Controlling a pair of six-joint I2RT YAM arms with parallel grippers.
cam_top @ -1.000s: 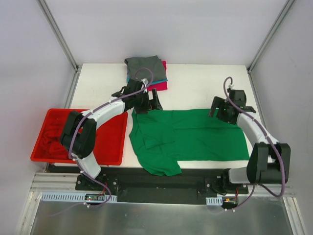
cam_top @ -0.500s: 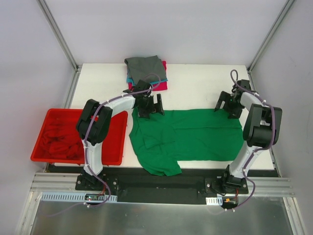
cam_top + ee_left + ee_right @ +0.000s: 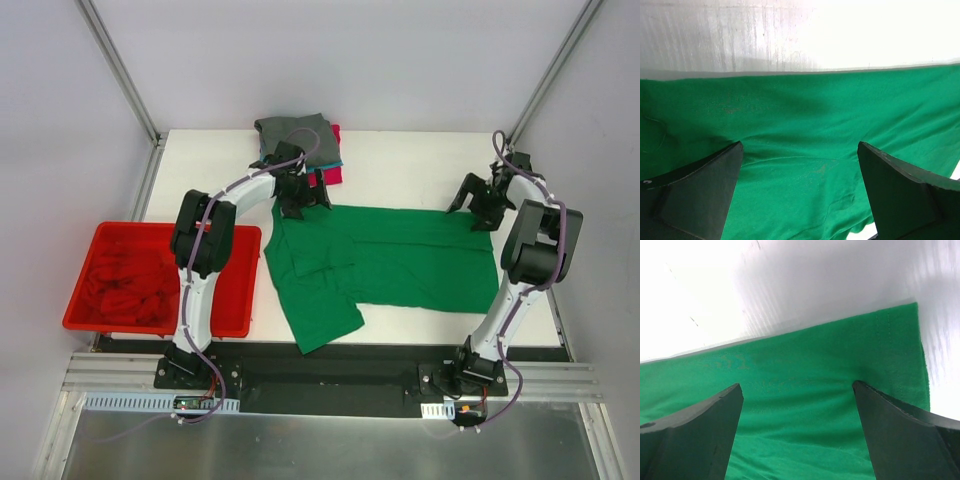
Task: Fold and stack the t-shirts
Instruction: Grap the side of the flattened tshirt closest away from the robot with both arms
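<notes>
The bright green t-shirt (image 3: 400, 265) lies spread flat across the middle of the table, one sleeve folded over at its left. My left gripper (image 3: 300, 198) is open, fingers down on the shirt's far left edge; green cloth fills the gap between its fingers in the left wrist view (image 3: 800, 150). My right gripper (image 3: 480, 203) is open on the far right corner; the hem corner (image 3: 900, 340) shows beyond its right finger. A folded stack with a grey tee (image 3: 295, 132) on top, over teal (image 3: 267, 161) and magenta (image 3: 330, 172) ones, sits at the back.
A red plastic bin (image 3: 238, 300) holding crumpled red cloth (image 3: 120, 290) stands at the left, beside the green shirt. The white table (image 3: 410, 165) is bare behind the shirt except for the folded stack. Frame posts rise at both back corners.
Both arms have stretched farther back, and the green shirt has slid with them toward the far side; its near sleeve still hangs a little over the front edge.
</notes>
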